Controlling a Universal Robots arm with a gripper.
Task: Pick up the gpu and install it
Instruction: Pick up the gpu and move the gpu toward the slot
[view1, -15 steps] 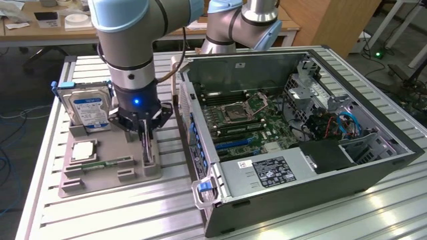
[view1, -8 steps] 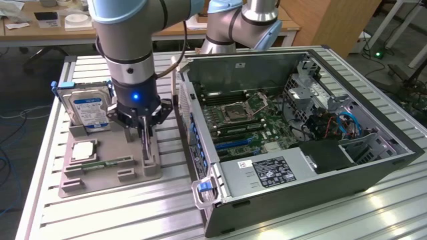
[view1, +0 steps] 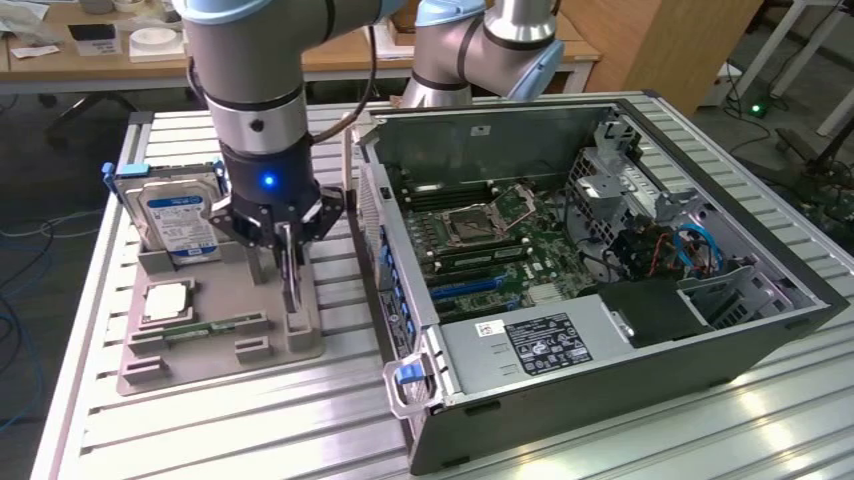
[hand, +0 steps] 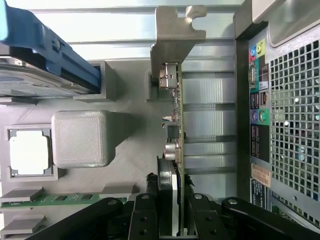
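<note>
My arm (view1: 254, 90) hangs straight down over the gray holder (view1: 240, 285), wrist vertical and its blue light lit. My gripper (view1: 286, 262) points at the holder's edge nearest the open computer case (view1: 601, 400). My jaws are opening around the gpu (view1: 292, 300), one finger beside each flat face. The card stands upright on its long edge, lower end down at the holder's slot (seated or barely raised, I can't tell).

From my wrist, the gripper (hand: 175, 196) straddles the gpu (hand: 176, 107) edge-on, with the card's pale bracket at the far end. The case's rear ports (hand: 260, 115) are just beside it. At the holder's opposite edge stand the hard drive (view1: 180, 220), the processor (view1: 167, 300) and the memory stick (view1: 214, 327).
</note>
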